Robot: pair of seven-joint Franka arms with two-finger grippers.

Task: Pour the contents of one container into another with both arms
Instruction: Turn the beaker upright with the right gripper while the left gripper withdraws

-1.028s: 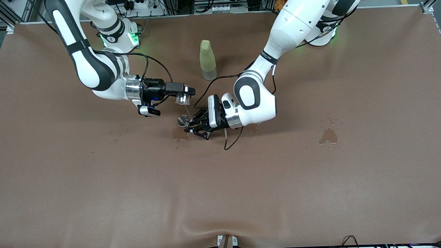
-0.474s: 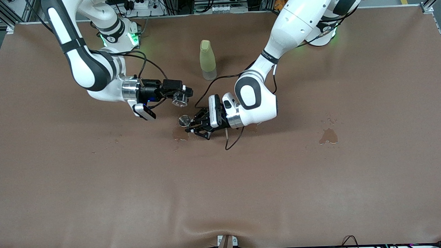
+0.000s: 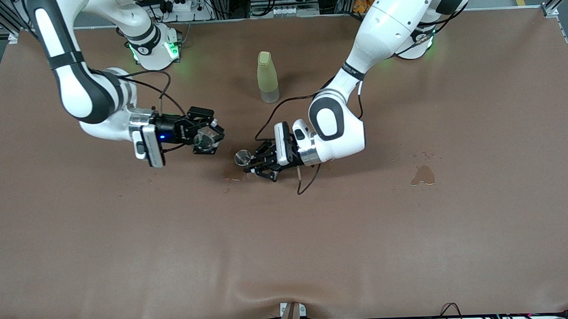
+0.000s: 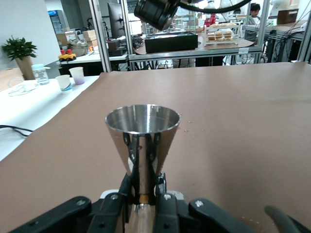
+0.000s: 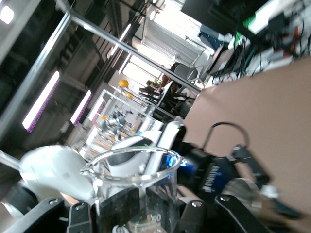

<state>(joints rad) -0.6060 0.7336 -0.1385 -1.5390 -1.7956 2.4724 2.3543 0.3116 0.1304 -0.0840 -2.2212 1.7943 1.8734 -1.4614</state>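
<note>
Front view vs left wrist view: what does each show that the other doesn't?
Front view only: both arms, the right gripper shut on the glass cup in the air, the yellow-green bottle, wet patches on the table. Left wrist view only: the metal cup's open rim from close up, its stem clamped between the fingers, and lab benches around the table. Both: the left gripper shut on the metal cup.

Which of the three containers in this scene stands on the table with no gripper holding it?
The tall yellow-green bottle. The glass cup sits in the right gripper, and the silver metal cup in the left gripper.
</note>
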